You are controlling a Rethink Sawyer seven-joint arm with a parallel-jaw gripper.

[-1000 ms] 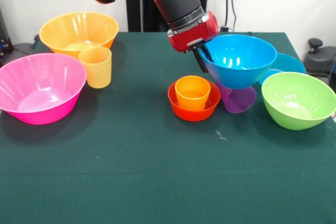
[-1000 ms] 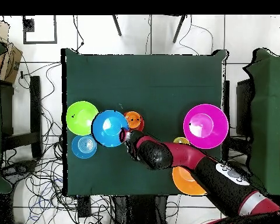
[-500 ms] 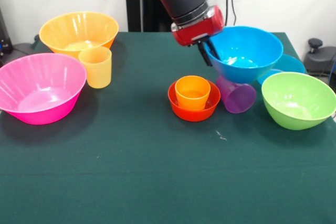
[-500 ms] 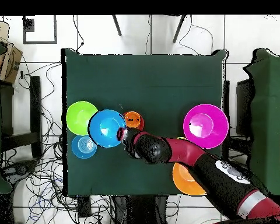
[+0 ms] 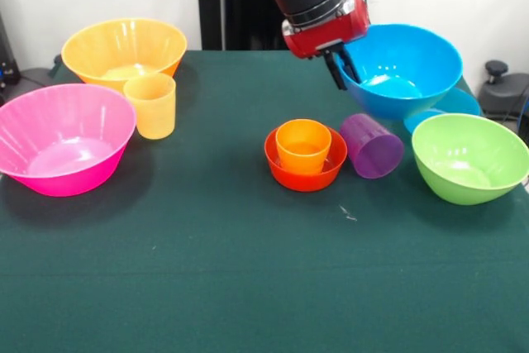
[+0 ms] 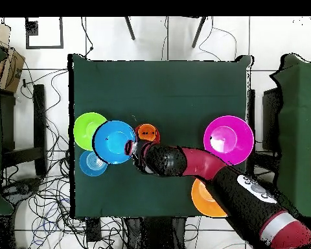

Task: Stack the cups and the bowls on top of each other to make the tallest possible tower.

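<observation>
Toward the far right corner of the bench in the front view, the gripper (image 5: 340,69) is pinching the near-left rim of the medium blue bowl (image 5: 403,68) and carrying it clear of the cloth, tilted slightly. Below it the purple cup (image 5: 372,145) is lying on its side, just beside the tower (image 5: 305,155), which is the orange cup sitting inside the small red-orange bowl near the bench's middle. The lime green bowl (image 5: 469,157) is resting by the right edge, with the small blue bowl (image 5: 446,105) peeking out behind it. Along the left edge the big pink bowl (image 5: 62,138), the yellow-orange cup (image 5: 151,105) and the big yellow bowl (image 5: 122,51) are waiting untouched.

Judging by this, the lifting step is in hand: the blue bowl looks bound for the tower. The next move is calling for a sideways carry toward the orange cup, levelling the bowl and centring it before letting go, since an off-centre drop could topple the cup.

From overhead, the arm is covering the yellow-orange cup and part of the yellow bowl, and the blue bowl is hiding the purple cup. No wide purple bowl is showing in either view.
</observation>
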